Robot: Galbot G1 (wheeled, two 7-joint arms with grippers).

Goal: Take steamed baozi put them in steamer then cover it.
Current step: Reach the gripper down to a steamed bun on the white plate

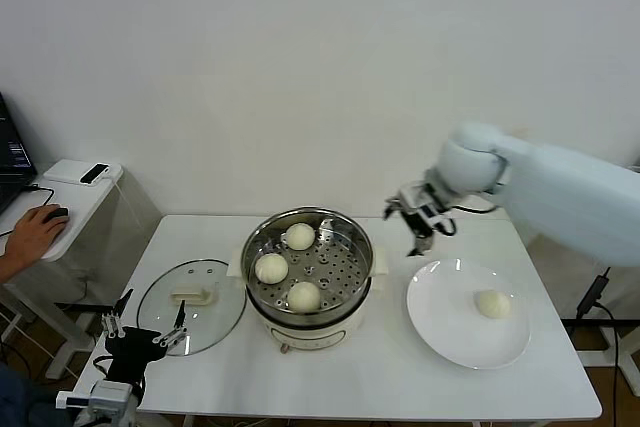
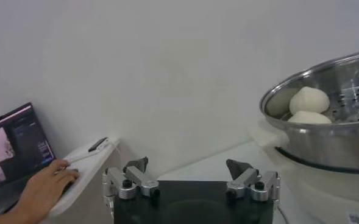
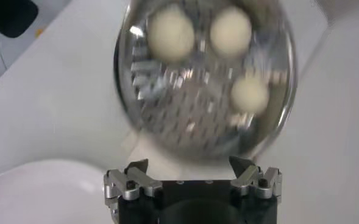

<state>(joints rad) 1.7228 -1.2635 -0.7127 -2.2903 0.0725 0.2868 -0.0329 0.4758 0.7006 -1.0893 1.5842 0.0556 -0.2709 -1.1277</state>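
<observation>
the right gripper [image 1: 418, 230] hangs open and empty between the steamer [image 1: 307, 265], holding three buns [image 1: 271, 267], and the plate [image 1: 467, 313]; the left gripper [image 1: 146, 331] waits open beside the lid [image 1: 191, 305].

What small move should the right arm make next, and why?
Probably swing the right claw over the white plate and lower onto the last baozi. It is open and empty between plate and steamer, which holds three buns; the glass lid is still off.

White table [image 1: 330, 377]: steamer [image 1: 307, 319], cover [image 1: 192, 304], plate [image 1: 440, 327].
</observation>
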